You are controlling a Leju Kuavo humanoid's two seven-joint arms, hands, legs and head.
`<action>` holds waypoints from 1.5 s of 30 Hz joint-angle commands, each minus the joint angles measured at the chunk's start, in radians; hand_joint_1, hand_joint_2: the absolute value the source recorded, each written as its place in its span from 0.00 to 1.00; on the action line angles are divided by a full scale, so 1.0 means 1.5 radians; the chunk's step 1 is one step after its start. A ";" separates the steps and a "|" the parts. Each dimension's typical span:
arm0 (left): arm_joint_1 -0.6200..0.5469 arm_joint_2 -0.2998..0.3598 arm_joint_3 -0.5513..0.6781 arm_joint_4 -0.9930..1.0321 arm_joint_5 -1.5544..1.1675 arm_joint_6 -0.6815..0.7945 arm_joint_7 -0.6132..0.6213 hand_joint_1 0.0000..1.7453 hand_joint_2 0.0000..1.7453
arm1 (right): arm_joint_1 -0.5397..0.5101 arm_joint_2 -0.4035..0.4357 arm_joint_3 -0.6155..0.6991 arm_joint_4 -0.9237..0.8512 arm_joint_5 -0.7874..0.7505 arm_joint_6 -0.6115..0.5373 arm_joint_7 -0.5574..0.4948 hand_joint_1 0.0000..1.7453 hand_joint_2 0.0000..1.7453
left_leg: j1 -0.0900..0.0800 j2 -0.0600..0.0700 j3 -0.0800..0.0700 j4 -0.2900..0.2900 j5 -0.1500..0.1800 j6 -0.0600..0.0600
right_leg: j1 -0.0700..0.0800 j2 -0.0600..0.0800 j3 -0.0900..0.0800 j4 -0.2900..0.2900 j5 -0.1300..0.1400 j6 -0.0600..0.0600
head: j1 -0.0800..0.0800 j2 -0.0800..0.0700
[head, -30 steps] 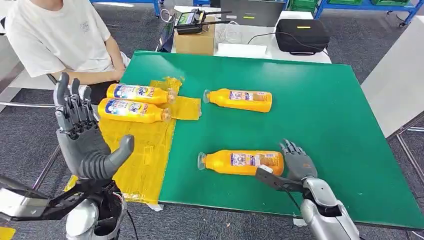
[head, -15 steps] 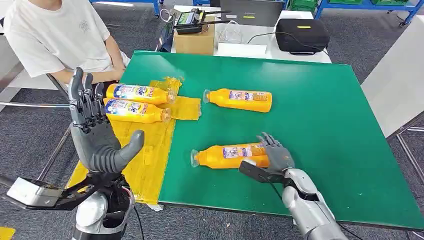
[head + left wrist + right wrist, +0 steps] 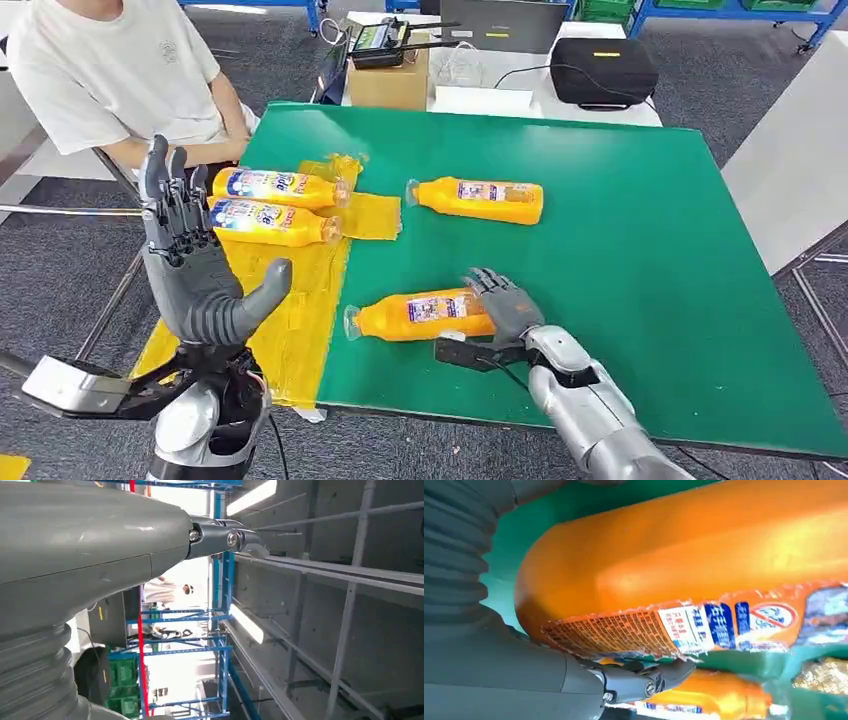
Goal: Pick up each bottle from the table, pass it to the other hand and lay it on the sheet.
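My right hand point(image 3: 508, 306) is nearly open around an orange bottle point(image 3: 415, 315) at its base, near the table's front, cap pointing toward the yellow sheet point(image 3: 290, 320). In the right wrist view the bottle point(image 3: 704, 555) lies against the palm with the thumb point(image 3: 644, 680) stretched out along its side. My left hand point(image 3: 195, 270) is raised above the sheet's left side, fingers apart and pointing up, holding nothing. Two orange bottles point(image 3: 280, 187) point(image 3: 265, 220) lie side by side on the sheet. Another orange bottle point(image 3: 480, 200) lies on the green table point(image 3: 640, 230) further back.
A person in a white shirt point(image 3: 110, 70) sits at the table's far left corner. A cardboard box point(image 3: 390, 80), a white box and a black bag point(image 3: 603, 70) stand behind the table. A grey surface point(image 3: 790, 170) borders the right side.
My right hand has pushed the near bottle leftward toward the sheet. My left hand shifted a little, then held still.
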 commanded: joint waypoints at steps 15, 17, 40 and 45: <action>-0.051 0.025 -0.020 0.067 0.000 0.009 0.001 0.00 1.00 | -0.092 0.014 0.060 0.215 -0.043 0.113 0.061 1.00 1.00 | 0.000 -0.002 0.002 -0.002 0.001 0.002 | 0.001 -0.001 0.002 -0.003 0.001 -0.003 | 0.000 0.000; -0.060 0.029 -0.029 0.077 0.005 0.000 -0.001 0.00 1.00 | -0.082 0.004 0.019 0.209 -0.109 0.125 -0.022 1.00 1.00 | 0.000 -0.002 0.003 -0.001 0.001 0.002 | 0.000 -0.001 0.003 -0.002 0.001 -0.002 | 0.000 0.000; 0.088 0.034 -0.068 0.319 0.146 0.044 0.097 0.00 1.00 | 0.335 0.096 -0.309 -0.514 -0.697 0.004 -0.255 1.00 1.00 | -0.001 -0.004 -0.004 -0.002 0.000 0.001 | -0.001 -0.002 -0.003 -0.001 -0.001 -0.001 | 0.000 0.000; 0.112 0.053 -0.069 0.249 0.171 0.020 0.101 0.00 1.00 | 0.351 0.106 -0.289 -0.559 -0.728 0.000 -0.272 1.00 1.00 | 0.000 -0.003 -0.007 -0.002 -0.001 0.002 | 0.000 -0.002 -0.006 -0.001 -0.001 -0.002 | 0.000 0.000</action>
